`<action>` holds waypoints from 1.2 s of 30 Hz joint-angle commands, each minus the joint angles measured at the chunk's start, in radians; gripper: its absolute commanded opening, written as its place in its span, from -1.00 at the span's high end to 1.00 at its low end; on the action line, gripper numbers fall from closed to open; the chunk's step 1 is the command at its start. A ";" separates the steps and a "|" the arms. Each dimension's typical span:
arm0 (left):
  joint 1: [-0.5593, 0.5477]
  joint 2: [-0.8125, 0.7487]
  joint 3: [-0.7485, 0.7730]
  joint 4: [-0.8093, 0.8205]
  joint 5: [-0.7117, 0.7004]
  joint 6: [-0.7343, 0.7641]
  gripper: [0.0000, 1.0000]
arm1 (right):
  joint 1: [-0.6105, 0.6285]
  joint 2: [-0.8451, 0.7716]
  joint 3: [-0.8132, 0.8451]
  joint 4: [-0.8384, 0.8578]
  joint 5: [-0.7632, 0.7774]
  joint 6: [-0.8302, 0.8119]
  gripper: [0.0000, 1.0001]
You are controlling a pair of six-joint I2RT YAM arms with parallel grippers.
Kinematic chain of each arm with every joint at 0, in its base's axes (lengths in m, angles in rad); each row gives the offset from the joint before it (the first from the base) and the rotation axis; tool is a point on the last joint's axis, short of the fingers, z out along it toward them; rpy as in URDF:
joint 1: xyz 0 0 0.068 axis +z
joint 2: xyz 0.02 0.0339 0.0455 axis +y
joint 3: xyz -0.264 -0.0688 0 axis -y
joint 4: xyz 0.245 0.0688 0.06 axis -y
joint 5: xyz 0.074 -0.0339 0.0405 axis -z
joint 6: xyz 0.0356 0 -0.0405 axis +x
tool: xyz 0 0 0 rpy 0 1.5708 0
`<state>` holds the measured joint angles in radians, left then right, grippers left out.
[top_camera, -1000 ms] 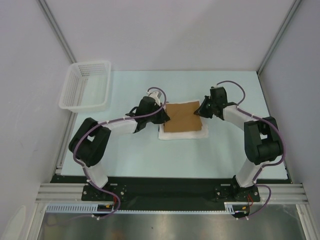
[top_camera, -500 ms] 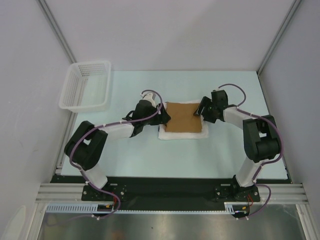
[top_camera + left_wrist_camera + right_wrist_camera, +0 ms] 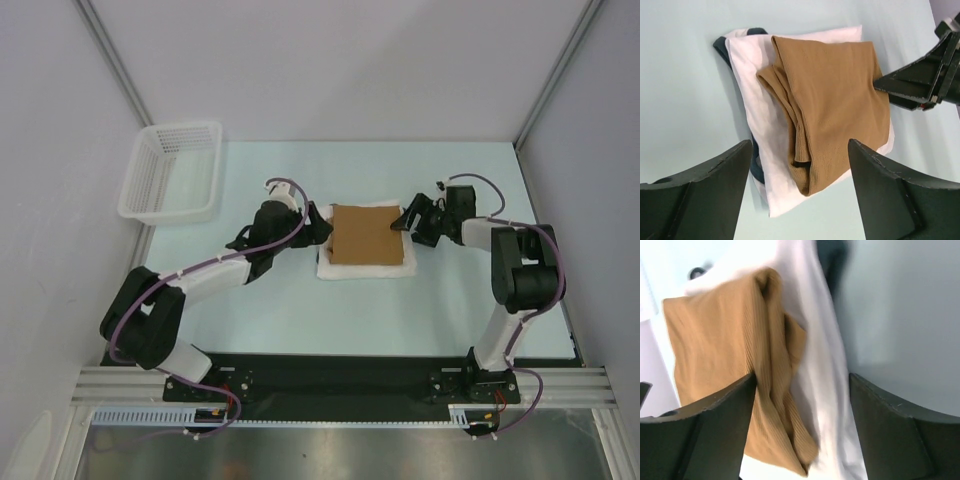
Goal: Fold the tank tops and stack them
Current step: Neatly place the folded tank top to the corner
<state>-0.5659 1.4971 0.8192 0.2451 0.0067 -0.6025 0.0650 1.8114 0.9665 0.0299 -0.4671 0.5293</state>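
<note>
STEP: stacking looks done, folded tan tank top [image 3: 366, 233] lying on folded white tank top [image 3: 365, 270], mid-tabletop [image 3: 300, 310] | left fingers [image 3: 710, 180] spread wide, empty, just left of pile | right fingers [image 3: 715, 415] spread wide, empty, at its right edge | NEXT: probably right fingers lowering and closing on the pile's right edge

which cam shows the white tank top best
Left wrist: the white tank top shows folded edges and navy trim beneath the tan top. The top view shows only a thin white border; the right wrist shows a blurred strip.
</note>
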 commanded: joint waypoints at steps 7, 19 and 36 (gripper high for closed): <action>0.011 -0.092 -0.061 -0.003 0.007 -0.008 -0.64 | -0.046 0.150 -0.011 0.229 -0.241 0.064 0.33; 0.011 -0.121 -0.057 -0.018 0.021 -0.002 -0.64 | -0.396 -0.026 -0.184 0.359 -0.173 0.240 1.00; 0.006 -0.205 -0.092 -0.052 0.067 -0.010 -0.61 | -0.930 -0.688 -0.745 0.337 0.289 0.560 1.00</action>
<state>-0.5640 1.3518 0.7391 0.1951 0.0578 -0.6037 -0.8433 1.1999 0.2367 0.3664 -0.3168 1.0080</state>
